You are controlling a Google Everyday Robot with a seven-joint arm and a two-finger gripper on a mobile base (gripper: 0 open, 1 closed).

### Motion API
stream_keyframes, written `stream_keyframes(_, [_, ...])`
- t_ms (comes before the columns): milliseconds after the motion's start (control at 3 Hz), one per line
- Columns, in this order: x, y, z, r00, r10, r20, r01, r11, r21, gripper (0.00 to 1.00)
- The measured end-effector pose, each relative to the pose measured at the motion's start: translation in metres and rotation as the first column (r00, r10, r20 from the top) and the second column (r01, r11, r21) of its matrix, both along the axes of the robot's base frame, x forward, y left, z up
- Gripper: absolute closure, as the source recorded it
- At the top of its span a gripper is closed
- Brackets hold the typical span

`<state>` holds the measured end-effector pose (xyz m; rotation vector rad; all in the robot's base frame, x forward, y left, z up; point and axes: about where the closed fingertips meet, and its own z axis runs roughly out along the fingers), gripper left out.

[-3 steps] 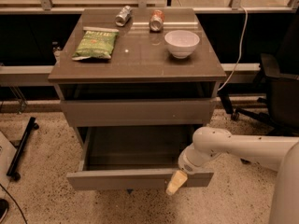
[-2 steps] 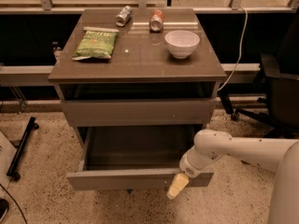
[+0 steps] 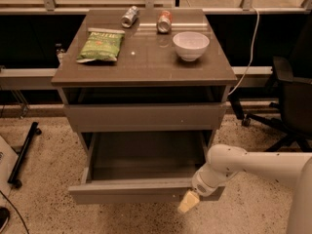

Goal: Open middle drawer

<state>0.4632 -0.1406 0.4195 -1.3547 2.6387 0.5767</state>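
The middle drawer [image 3: 131, 193] is pulled far out from the grey-brown cabinet, and its empty inside shows. Its flat front panel faces the floor side of the view. My gripper [image 3: 189, 201] is at the right part of that front panel, at its lower edge, with its pale yellowish tip pointing down-left. The white arm [image 3: 253, 167] comes in from the right. The drawer front above [image 3: 144, 117] stands slightly out under the tabletop. Any drawer below the open one is hidden.
On the cabinet top [image 3: 146, 62] lie a green chip bag [image 3: 101, 46], two cans [image 3: 129, 16] [image 3: 164, 21] and a white bowl [image 3: 190, 45]. A black office chair [image 3: 292, 101] stands to the right, and a white cable [image 3: 251, 48] hangs by the cabinet. A black stand leg [image 3: 24, 152] lies left on the speckled floor.
My gripper has slipped slightly down along the open drawer's front. The drawer is pulled out a little further than before.
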Motion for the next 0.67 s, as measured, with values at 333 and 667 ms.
stream_keyframes(333, [0.0000, 0.0000, 0.0026, 1.0000, 0.000, 0.000, 0.000, 1.000, 0.000, 0.47])
stream_keyframes(667, [0.0000, 0.0000, 0.0028, 1.0000, 0.000, 0.000, 0.000, 1.000, 0.000, 0.45])
